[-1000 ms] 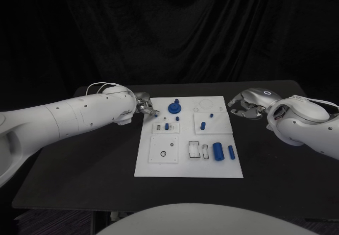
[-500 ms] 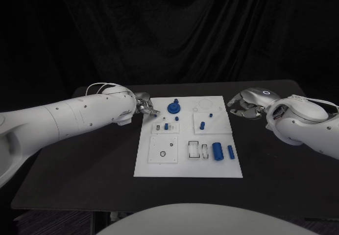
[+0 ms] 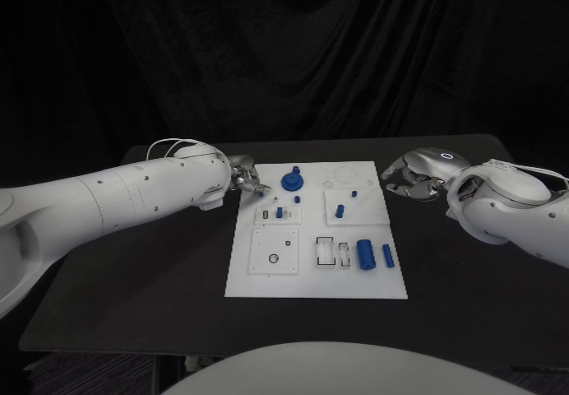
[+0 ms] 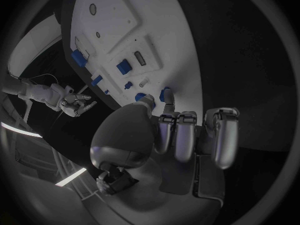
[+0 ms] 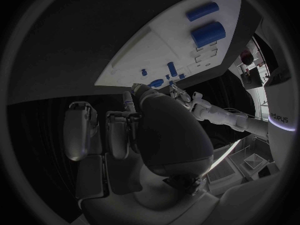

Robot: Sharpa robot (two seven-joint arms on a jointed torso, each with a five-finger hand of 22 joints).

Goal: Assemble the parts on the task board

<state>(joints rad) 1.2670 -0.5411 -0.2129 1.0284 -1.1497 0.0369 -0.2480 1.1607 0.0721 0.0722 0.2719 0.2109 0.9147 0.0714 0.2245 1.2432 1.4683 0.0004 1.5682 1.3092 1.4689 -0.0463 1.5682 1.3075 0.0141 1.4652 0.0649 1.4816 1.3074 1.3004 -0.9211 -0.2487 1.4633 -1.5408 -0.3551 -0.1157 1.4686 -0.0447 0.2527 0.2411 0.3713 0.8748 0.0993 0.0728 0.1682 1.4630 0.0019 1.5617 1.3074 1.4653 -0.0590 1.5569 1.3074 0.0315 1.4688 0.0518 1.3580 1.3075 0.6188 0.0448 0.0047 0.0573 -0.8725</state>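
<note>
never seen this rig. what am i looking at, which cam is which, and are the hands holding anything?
It is a two-armed robot at a black table, with a silver many-fingered robot hand on each white arm. The square picture comes from the head camera looking down. The two round ones come from fisheye cameras at the wrists, behind each hand.

In the middle lies the white task board with small blue parts: a round knobbed piece at the far end, short pegs in the middle, and a blue cylinder nearer the robot.

The left robot hand hangs at the board's far left edge, the right robot hand just off its far right edge. Both have fingers curled, and nothing is visibly held in either.
</note>
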